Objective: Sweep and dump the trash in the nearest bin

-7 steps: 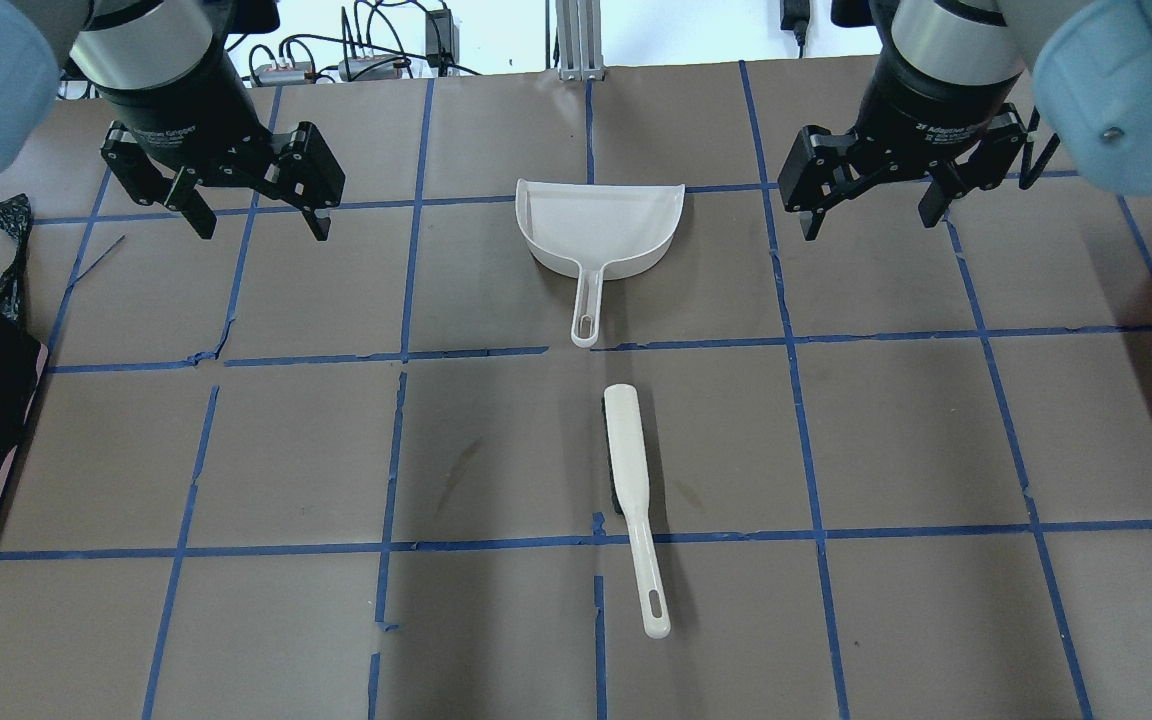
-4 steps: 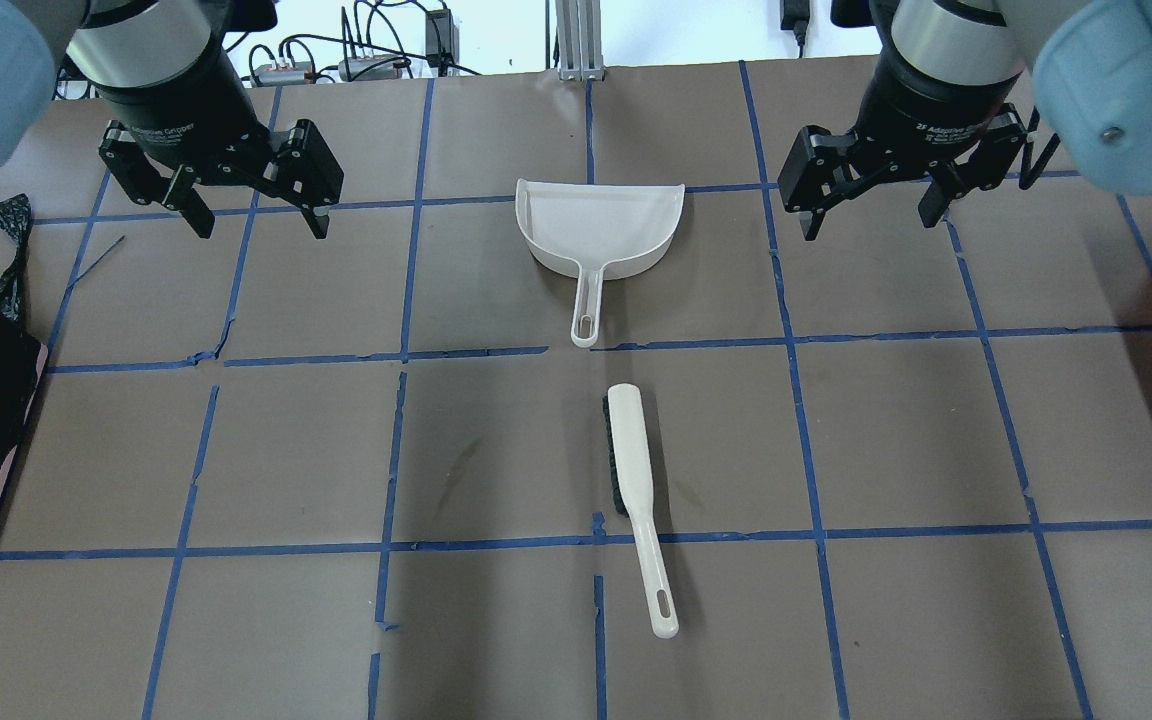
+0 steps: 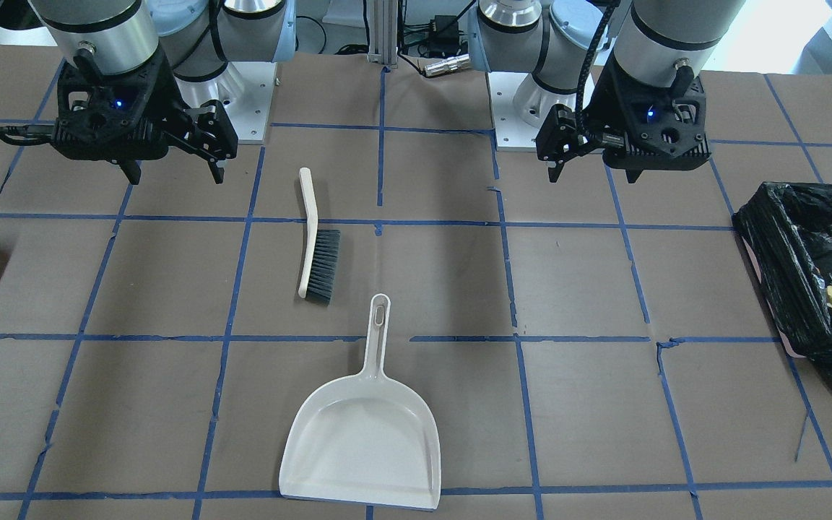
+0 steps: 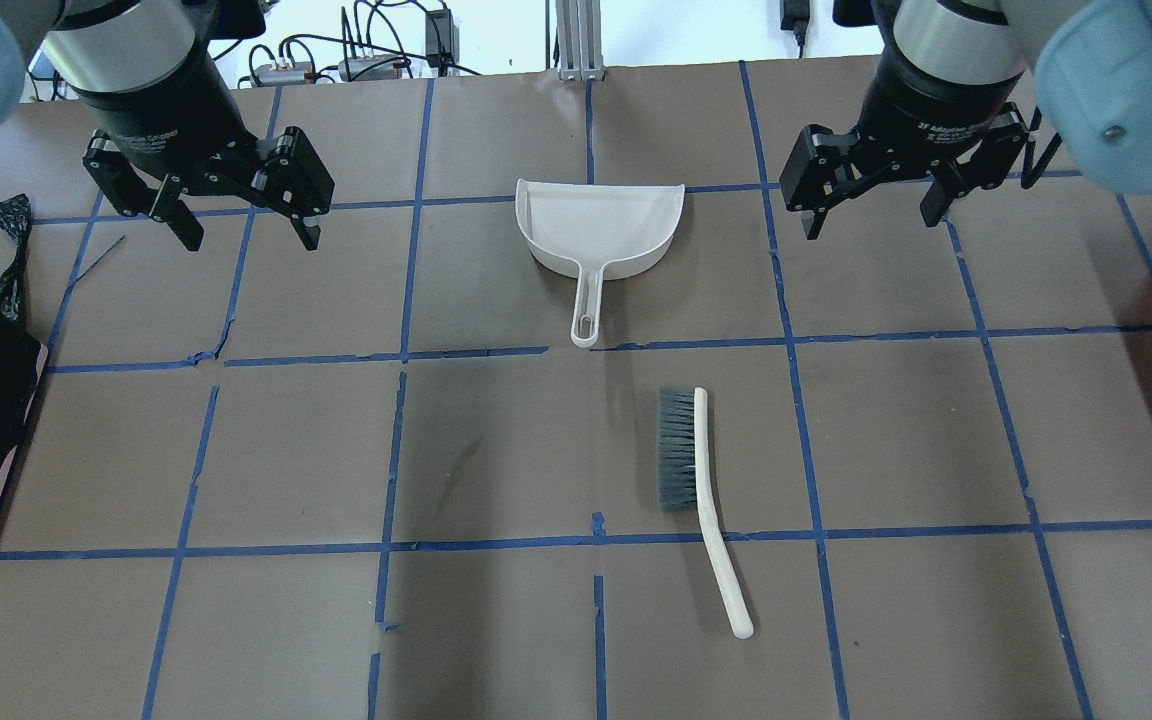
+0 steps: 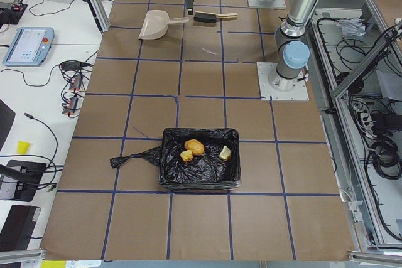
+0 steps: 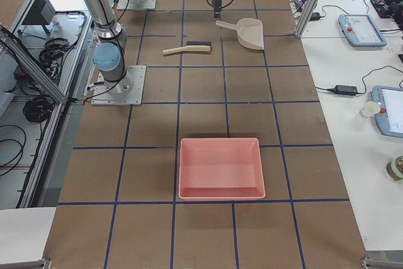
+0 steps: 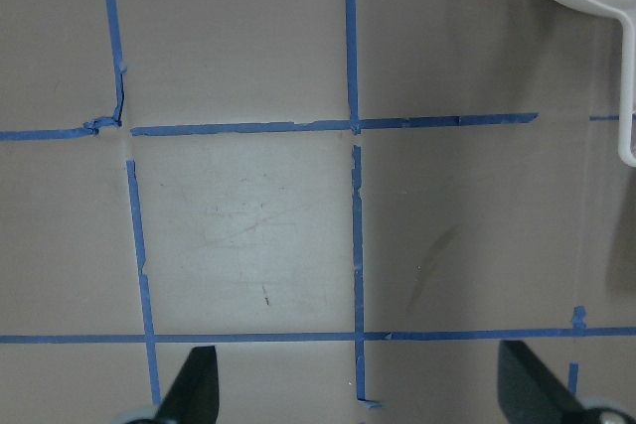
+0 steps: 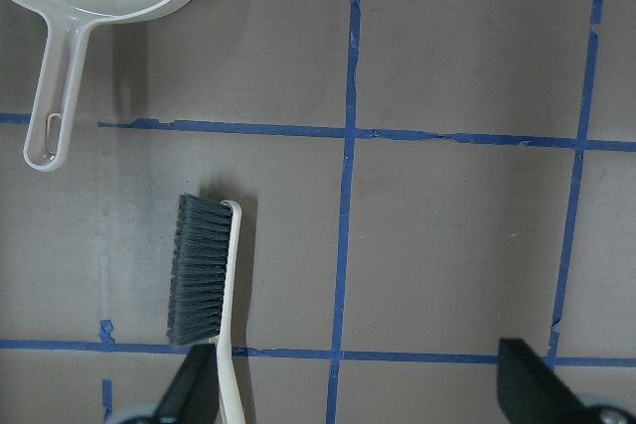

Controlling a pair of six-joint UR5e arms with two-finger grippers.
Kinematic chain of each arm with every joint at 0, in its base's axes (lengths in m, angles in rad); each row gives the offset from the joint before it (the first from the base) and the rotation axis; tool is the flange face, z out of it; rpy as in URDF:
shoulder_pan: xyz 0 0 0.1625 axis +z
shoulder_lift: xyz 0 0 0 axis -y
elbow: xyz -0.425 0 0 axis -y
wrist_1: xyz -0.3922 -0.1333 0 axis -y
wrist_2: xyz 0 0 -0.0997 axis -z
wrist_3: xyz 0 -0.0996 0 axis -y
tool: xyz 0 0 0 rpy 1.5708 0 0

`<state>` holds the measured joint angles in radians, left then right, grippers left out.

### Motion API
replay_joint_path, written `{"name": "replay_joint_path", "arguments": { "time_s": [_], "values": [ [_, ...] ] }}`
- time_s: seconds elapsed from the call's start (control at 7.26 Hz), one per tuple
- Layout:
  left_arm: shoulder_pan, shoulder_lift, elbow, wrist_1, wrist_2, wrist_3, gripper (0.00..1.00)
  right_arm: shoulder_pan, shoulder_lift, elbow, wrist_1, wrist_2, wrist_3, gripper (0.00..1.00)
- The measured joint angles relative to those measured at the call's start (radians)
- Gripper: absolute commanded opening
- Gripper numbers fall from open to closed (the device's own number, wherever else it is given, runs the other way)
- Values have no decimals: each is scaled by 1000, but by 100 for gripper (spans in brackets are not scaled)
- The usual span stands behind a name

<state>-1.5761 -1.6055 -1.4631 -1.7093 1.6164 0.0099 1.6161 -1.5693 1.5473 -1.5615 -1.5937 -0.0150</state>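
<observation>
Overall, a brown paper-covered counter point(image 4: 936, 430) is marked into squares by blue tape, seen from behind the robot. Two arms hang over its far half.

(a) Bin point(image 5: 169, 174), at the counter's left end, lined with a crinkled black bag; a pale pink edge shows beneath the liner in the overhead view.

(b) Pink tray point(image 6: 220, 168), at the counter's right end, well apart from everything else.

(c) Left gripper point(image 4: 248, 235), above the counter between bin and dustpan, jaws spread wide and holding nothing.

(d) Right gripper point(image 4: 872, 225), above the counter between dustpan and pink tray, jaws likewise wide and holding nothing.

(e) White dustpan point(image 4: 601, 225), flat on the counter at centre, mouth towards the far edge, handle towards the near edge.

(f) White brush point(image 4: 704, 500), lying on its side just near of the dustpan handle and slightly right of it, not touching it; grey bristles point left, handle tip lies nearest the robot.

(g) Trash, all inside the bin on the liner: an orange-brown lump point(image 5: 195, 146) just beside one pale yellow chunk point(image 5: 186, 155), with a second pale chunk point(image 5: 225, 152) set apart from the pair.
</observation>
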Motion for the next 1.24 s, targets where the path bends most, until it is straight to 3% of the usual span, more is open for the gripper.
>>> {"name": "replay_joint_path", "arguments": {
  "time_s": [1.24],
  "values": [
    [-1, 0, 10, -8, 5, -1, 100, 1, 0, 1, -11, 1, -13, 100]
  ]
}}
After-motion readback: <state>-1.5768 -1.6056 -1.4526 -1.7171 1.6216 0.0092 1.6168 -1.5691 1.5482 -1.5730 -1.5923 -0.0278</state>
